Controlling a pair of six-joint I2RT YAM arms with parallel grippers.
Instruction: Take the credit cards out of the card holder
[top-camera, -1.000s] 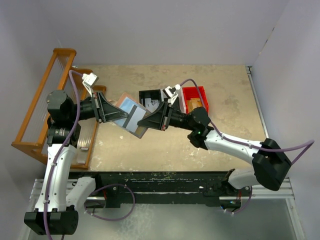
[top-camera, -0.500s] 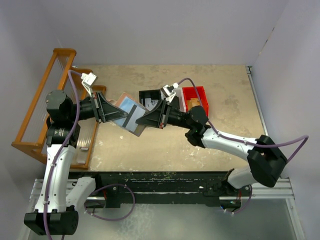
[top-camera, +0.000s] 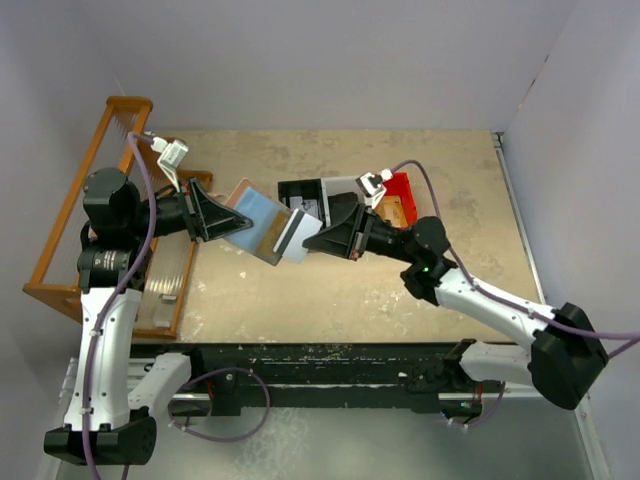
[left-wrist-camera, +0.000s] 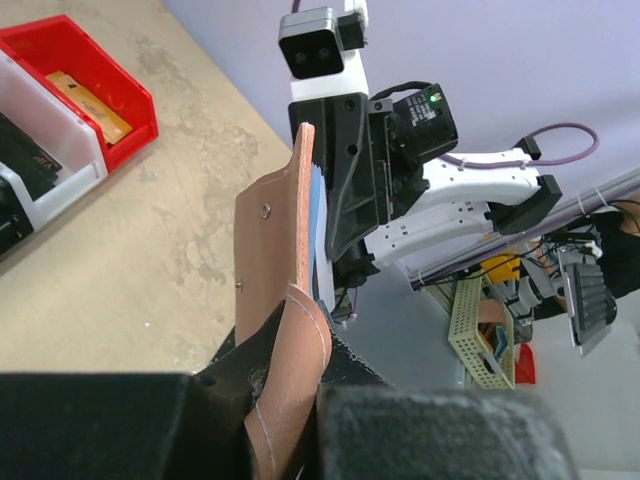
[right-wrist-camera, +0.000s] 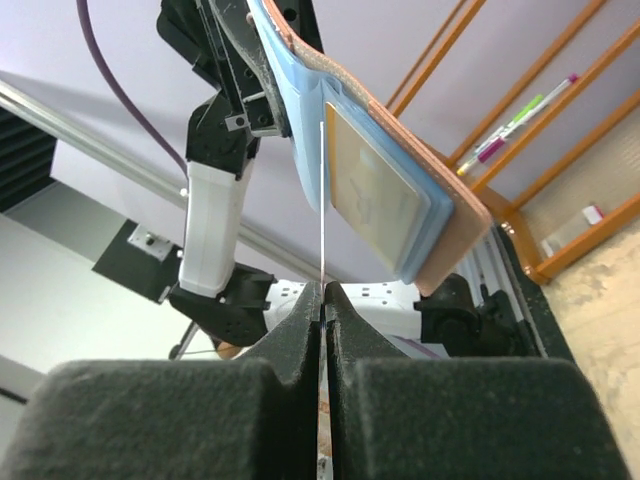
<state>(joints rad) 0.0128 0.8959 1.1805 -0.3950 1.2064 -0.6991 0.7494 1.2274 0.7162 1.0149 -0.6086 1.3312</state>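
we clamp the open salmon-pink leather card holder (top-camera: 258, 212) in our left gripper (top-camera: 230, 224) while our right gripper (top-camera: 318, 240) pinches the thin pale dark-striped plastic card (top-camera: 298, 232) beside it.

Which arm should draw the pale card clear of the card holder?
Right. The right end effector is shut on the pale card, while the left end effector holds the card holder aloft.

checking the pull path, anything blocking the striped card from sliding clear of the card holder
Nothing visible does. The right gripper is shut on the pale card, the left gripper holds the card holder, and its way out is open.
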